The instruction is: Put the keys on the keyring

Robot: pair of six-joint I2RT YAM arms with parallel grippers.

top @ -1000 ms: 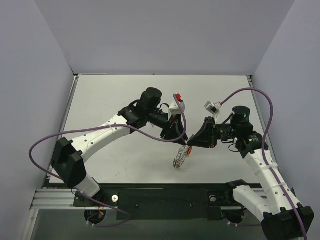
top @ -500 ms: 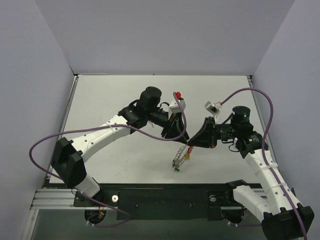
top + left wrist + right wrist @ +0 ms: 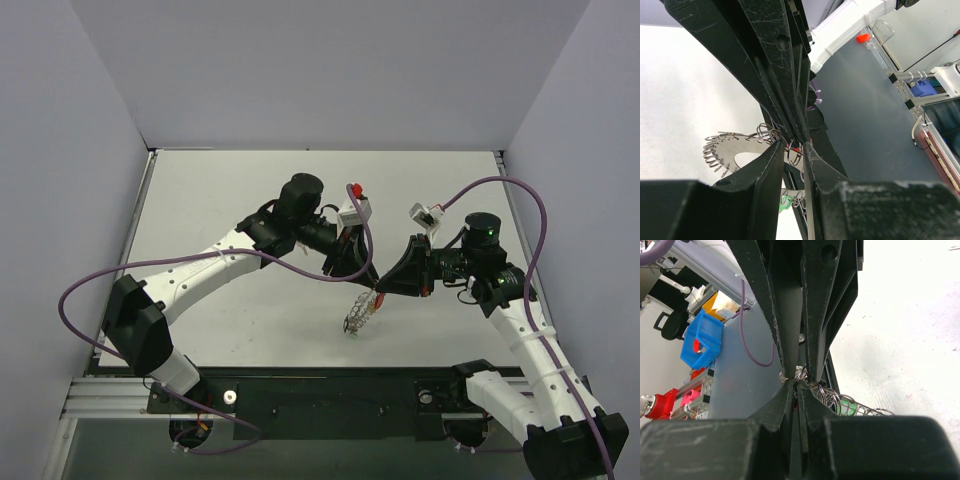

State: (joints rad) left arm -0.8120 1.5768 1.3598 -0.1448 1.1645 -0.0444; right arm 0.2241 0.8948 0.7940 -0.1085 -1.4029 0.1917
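Observation:
The keyring (image 3: pixel 359 316) hangs tilted above the table between the two grippers. In the left wrist view its flat silver plate (image 3: pixel 735 152) and wire loops show behind my fingers. My left gripper (image 3: pixel 357 277) is closing on a wire loop at the ring's upper edge (image 3: pixel 795 150). My right gripper (image 3: pixel 383 291) meets it tip to tip and is shut on a small red key (image 3: pixel 796 401) at that same edge. A green key (image 3: pixel 847 405) hangs on a loop lower down and also shows in the left wrist view (image 3: pixel 785 202). Other keys are hidden.
The white table (image 3: pixel 220 190) lies under both arms. A black rail (image 3: pixel 330 390) runs along the near edge. Purple cables (image 3: pixel 90 290) loop off each arm. A blue bin (image 3: pixel 702 342) stands off the table.
The hanging keyring has swung slightly, and the green key at its lower end no longer shows from above. Both grippers stay nearly still at the ring's top.

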